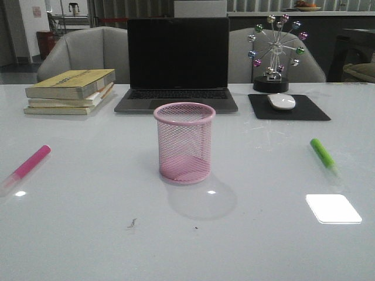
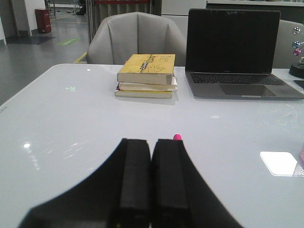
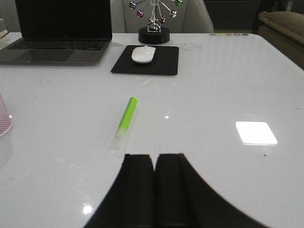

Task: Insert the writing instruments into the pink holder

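Front view is showing the pink holder [image 1: 184, 142] standing upright mid-table on the white table [image 1: 82, 234], w/ nothing visible inside it through the mesh. Pink marker [image 1: 26, 168] is lying flat well to the robot's left of the holder, pale end toward the near edge. Green marker [image 1: 323, 155] is lying flat well to the right, pale end also nearer the robot. Neither is touching the cup.

Left gripper [image 2: 151, 178] is hovering well above the table w/ fingers pressed together, nothing btwn them; only the pink marker's tip [image 2: 177, 137] is peeking out just past the fingertips. Right gripper [image 3: 155, 185] is likewise closed up tight & gripping nothing, w/ the green marker [image 3: 124, 121] lying just beyond it on the table, apart from the fingers.

Behind the holder a laptop [image 1: 177, 64] is standing open, screen dark. Book stack [image 1: 70, 91] is sitting to its left; mouse [image 1: 282, 101] on a black pad [image 1: 290, 109] & a ball ornament [image 1: 274, 52] to its right.
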